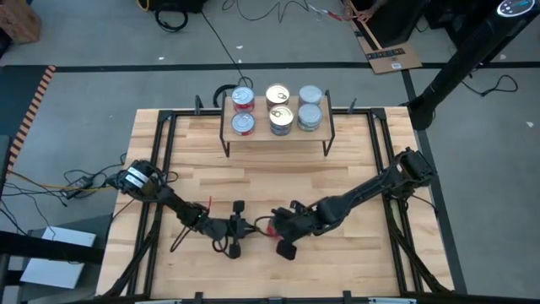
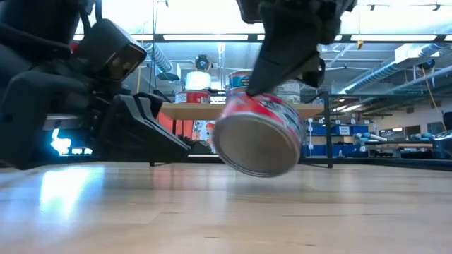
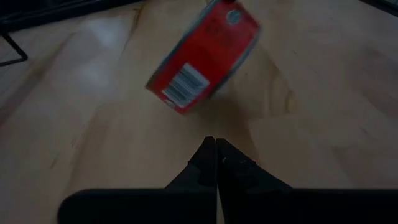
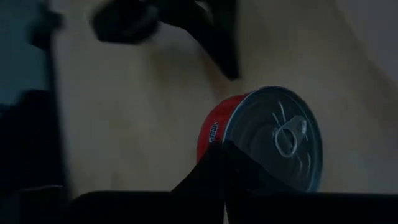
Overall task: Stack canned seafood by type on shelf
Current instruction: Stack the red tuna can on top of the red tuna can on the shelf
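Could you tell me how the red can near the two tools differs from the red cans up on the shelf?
The held red can is tilted in the air above the tabletop; the shelf's red cans stand upright, tops up. It hangs alone from the right tool, while they sit side by side on the shelf. All share red sides and silver pull-tab tops.

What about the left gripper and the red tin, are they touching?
Apart. The left wrist view shows bare tabletop between the shut left gripper and the red tin.
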`<action>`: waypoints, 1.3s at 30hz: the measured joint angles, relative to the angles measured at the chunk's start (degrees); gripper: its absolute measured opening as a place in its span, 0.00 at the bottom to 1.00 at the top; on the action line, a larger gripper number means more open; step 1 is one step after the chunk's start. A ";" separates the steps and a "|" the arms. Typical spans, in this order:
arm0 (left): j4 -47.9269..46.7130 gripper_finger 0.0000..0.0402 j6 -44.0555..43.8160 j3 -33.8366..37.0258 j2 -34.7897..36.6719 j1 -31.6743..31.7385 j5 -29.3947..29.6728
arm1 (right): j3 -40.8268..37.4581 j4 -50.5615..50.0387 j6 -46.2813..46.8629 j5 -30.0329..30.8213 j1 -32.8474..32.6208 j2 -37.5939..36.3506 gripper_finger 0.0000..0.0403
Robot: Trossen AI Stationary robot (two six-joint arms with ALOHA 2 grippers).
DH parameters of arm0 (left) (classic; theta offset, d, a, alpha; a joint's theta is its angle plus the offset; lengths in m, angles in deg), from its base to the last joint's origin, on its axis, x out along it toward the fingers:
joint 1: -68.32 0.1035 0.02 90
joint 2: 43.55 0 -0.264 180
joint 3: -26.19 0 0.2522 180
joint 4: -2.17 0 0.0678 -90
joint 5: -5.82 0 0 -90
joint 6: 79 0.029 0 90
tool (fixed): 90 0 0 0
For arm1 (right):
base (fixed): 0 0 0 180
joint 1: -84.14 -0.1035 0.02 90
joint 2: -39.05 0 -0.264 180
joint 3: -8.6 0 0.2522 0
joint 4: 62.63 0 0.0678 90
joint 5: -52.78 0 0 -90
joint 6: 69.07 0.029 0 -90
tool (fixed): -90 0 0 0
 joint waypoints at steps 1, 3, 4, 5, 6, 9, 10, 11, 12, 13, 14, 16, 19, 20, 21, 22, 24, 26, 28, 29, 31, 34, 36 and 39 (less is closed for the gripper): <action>0.04 0.00 0.25 0.00 0.00 -0.22 0.02 | 0.00 1.47 0.29 -1.23 0.13 0.06 0.00; 0.13 0.00 0.50 0.00 0.00 -0.64 0.37 | 0.00 4.38 1.09 -3.59 0.29 0.09 0.00; 0.22 0.00 0.51 0.00 0.00 -0.86 0.75 | -0.18 5.98 1.45 -4.54 0.43 0.09 0.00; 0.22 0.00 0.53 0.00 0.00 -1.10 1.19 | -0.72 7.83 1.98 -5.50 0.48 0.09 0.00; 0.22 0.00 0.55 0.00 0.00 -1.23 1.37 | -1.41 9.71 2.69 -6.52 0.58 0.09 0.00; 0.20 0.00 0.55 0.00 0.00 -1.82 2.11 | -4.51 16.40 5.57 -10.56 0.93 0.09 0.00; 0.17 0.01 0.59 0.00 0.00 -1.91 2.49 | -5.83 19.13 6.52 -11.21 1.01 0.09 0.00; 0.16 0.01 0.82 0.00 0.00 -2.01 2.69 | -7.41 22.02 7.46 -11.75 1.08 0.09 0.00; 0.17 0.01 1.48 0.00 0.00 -2.16 2.72 | -8.94 24.21 8.50 -12.38 1.15 0.09 0.00; 0.16 0.01 1.82 0.00 0.00 -2.26 2.79 | -10.39 26.74 9.46 -13.17 1.24 0.09 0.00; 0.15 0.01 1.95 0.00 0.00 -2.32 2.81 | -11.72 28.98 10.23 -13.67 1.33 0.09 0.00; 0.15 0.01 1.93 0.00 0.00 -2.34 2.81 | -13.77 32.28 11.35 -14.22 1.53 0.01 0.00; 0.17 0.01 1.90 0.00 0.00 -2.34 2.81 | -15.67 33.74 11.94 -14.89 2.00 -0.19 0.00; 0.17 0.01 1.90 0.00 0.00 -2.34 2.81 | -15.83 32.96 11.95 -15.18 2.15 -0.14 0.00; 0.17 0.01 1.90 0.00 0.02 -2.34 2.81 | -15.96 32.24 11.96 -15.33 2.28 0.08 0.00; 0.17 0.01 1.90 0.00 0.01 -2.34 2.79 | -16.00 31.90 11.87 -15.63 2.39 0.25 0.00; 0.19 0.01 1.88 0.00 0.02 -2.34 2.77 | -15.72 32.71 11.76 -16.21 2.69 0.00 0.00; 0.20 0.01 1.86 0.00 0.02 -2.34 2.74 | -15.47 33.43 11.71 -16.79 2.94 -0.90 0.00; 0.20 0.01 1.86 0.00 0.02 -2.34 2.54 | -15.48 33.13 11.21 -16.91 3.13 -1.52 0.00; 0.20 0.01 1.84 0.00 0.02 -2.34 2.30 | -15.52 32.97 10.47 -16.89 3.15 -1.78 0.00; 0.20 0.01 1.84 0.00 0.02 -2.34 2.17 | -15.61 32.43 7.74 -16.86 3.15 -2.87 0.00; 0.32 0.01 1.50 0.00 0.04 -2.34 2.15 | -15.47 29.26 2.15 -15.69 2.41 -5.49 0.02; 0.91 0.01 -0.47 0.00 0.04 -2.06 2.16 | -15.47 22.87 -1.67 -11.79 1.19 -7.09 0.04; 1.49 0.01 -2.77 -0.48 0.07 -0.37 2.02 | -15.52 12.27 -5.37 -4.11 -1.43 -8.92 0.05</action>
